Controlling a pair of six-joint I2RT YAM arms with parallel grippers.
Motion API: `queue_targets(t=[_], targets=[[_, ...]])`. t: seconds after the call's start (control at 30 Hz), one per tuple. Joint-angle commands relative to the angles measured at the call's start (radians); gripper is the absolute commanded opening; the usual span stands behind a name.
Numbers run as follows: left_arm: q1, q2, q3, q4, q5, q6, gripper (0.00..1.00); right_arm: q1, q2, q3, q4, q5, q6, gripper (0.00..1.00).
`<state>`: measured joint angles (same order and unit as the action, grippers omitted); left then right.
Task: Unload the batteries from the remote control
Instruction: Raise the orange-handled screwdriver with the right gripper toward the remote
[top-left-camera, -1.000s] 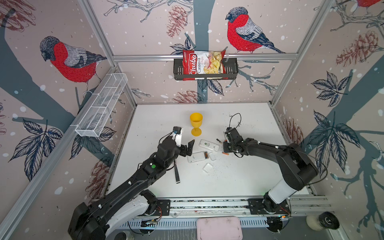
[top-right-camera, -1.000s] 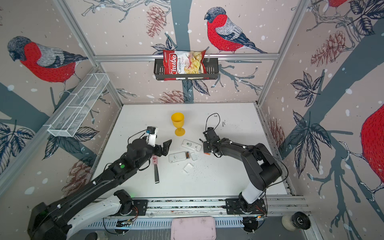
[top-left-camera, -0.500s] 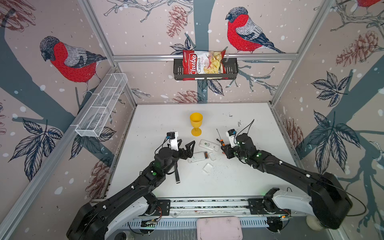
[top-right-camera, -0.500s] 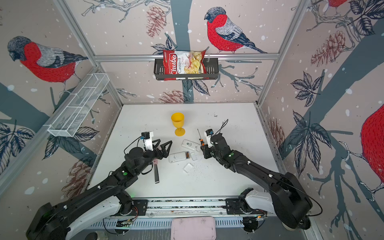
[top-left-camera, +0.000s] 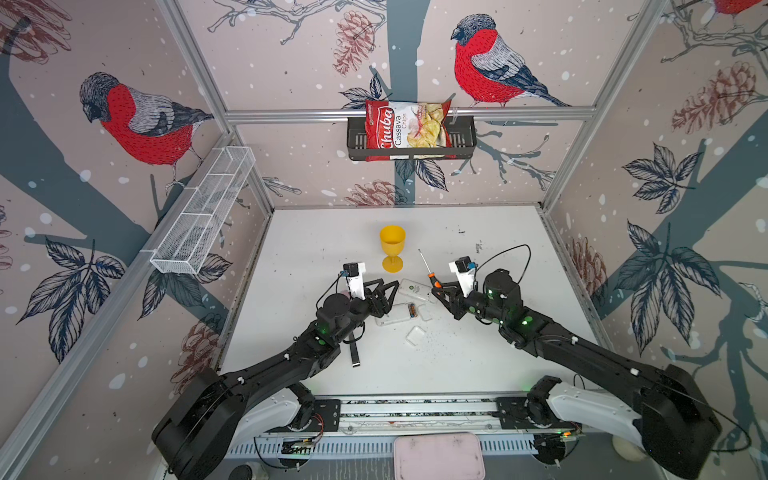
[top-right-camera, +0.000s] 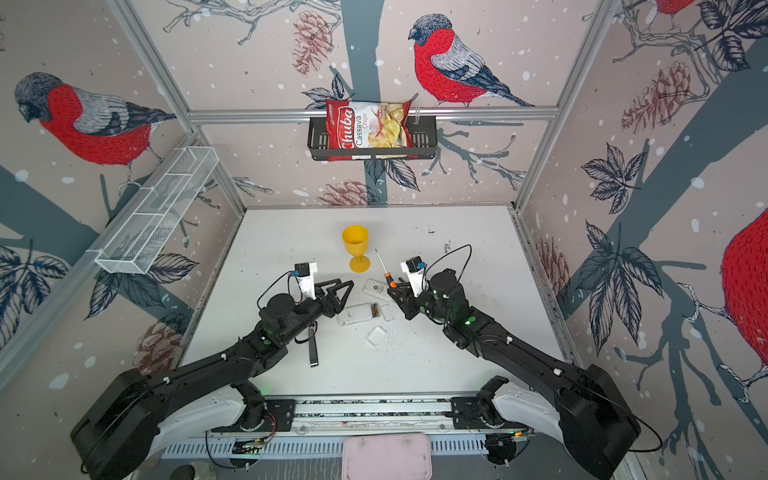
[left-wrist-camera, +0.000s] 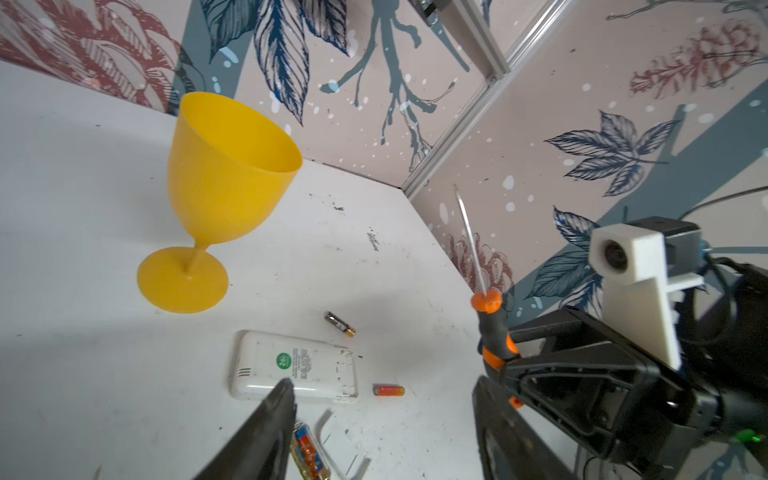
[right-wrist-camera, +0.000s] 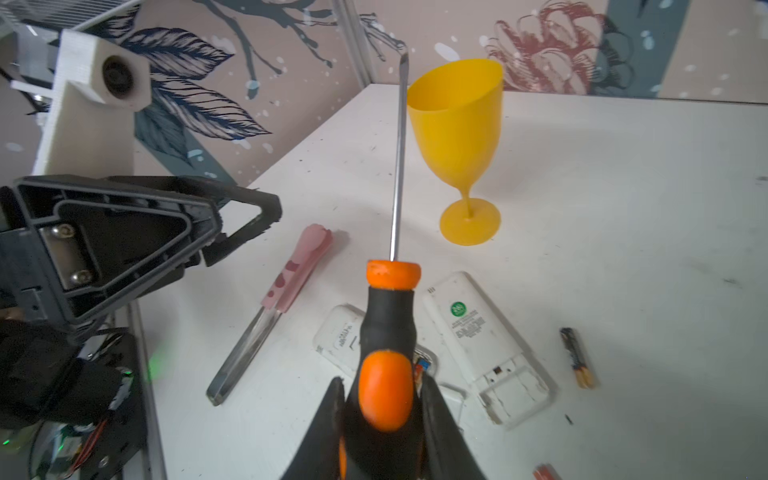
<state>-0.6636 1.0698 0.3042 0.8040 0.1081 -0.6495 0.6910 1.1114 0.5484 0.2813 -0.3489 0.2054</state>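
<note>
Two white remotes lie back side up at mid-table. One remote (top-left-camera: 394, 314) (top-right-camera: 356, 314) has orange batteries (top-left-camera: 411, 309) (left-wrist-camera: 309, 451) in its open bay. The other remote (left-wrist-camera: 291, 365) (right-wrist-camera: 469, 328) shows an empty bay. A black-and-gold battery (left-wrist-camera: 339, 324) (right-wrist-camera: 577, 357) and an orange battery (left-wrist-camera: 388, 390) lie loose beside it. My left gripper (top-left-camera: 384, 291) (left-wrist-camera: 382, 424) hovers open over the loaded remote, holding nothing. My right gripper (top-left-camera: 436, 289) (right-wrist-camera: 384, 395) is shut on the orange-and-black handle of a screwdriver (right-wrist-camera: 390, 332) (left-wrist-camera: 492, 328), whose shaft points up and away.
A yellow goblet (top-left-camera: 392, 247) (left-wrist-camera: 224, 183) stands just behind the remotes. A pink-handled knife (right-wrist-camera: 291, 282) (top-left-camera: 354, 353) lies under my left arm. Two loose clear covers (top-left-camera: 415, 336) (top-left-camera: 426, 311) rest in front of the remotes. A chip bag (top-left-camera: 407, 129) sits in the wall basket.
The right arm has risen, and both arms have stretched forward. The right gripper now holds the screwdriver with its shaft raised. The left jaws have narrowed somewhat above the loaded remote.
</note>
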Motion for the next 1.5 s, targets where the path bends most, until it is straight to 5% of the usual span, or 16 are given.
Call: queue_targets(t=[0.0, 0.17, 0.57, 0.87, 1.47], targets=[[0.001, -0.016, -0.036, 0.207, 0.050, -0.019, 0.68, -0.003, 0.049, 0.037, 0.115, -0.155, -0.015, 0.07], [0.001, -0.076, -0.044, 0.158, 0.004, 0.006, 0.69, 0.006, 0.125, 0.105, 0.109, -0.191, -0.057, 0.06], [0.001, -0.263, -0.074, -0.074, -0.183, -0.029, 0.75, 0.139, 0.194, 0.188, 0.031, 0.287, -0.232, 0.00], [0.001, -0.276, -0.097, -0.072, -0.228, -0.063, 0.76, 0.210, 0.203, 0.189, 0.057, 0.487, -0.335, 0.00], [0.025, -0.235, -0.116, -0.003, -0.202, -0.096, 0.74, 0.240, 0.256, 0.243, 0.015, 0.513, -0.382, 0.00]])
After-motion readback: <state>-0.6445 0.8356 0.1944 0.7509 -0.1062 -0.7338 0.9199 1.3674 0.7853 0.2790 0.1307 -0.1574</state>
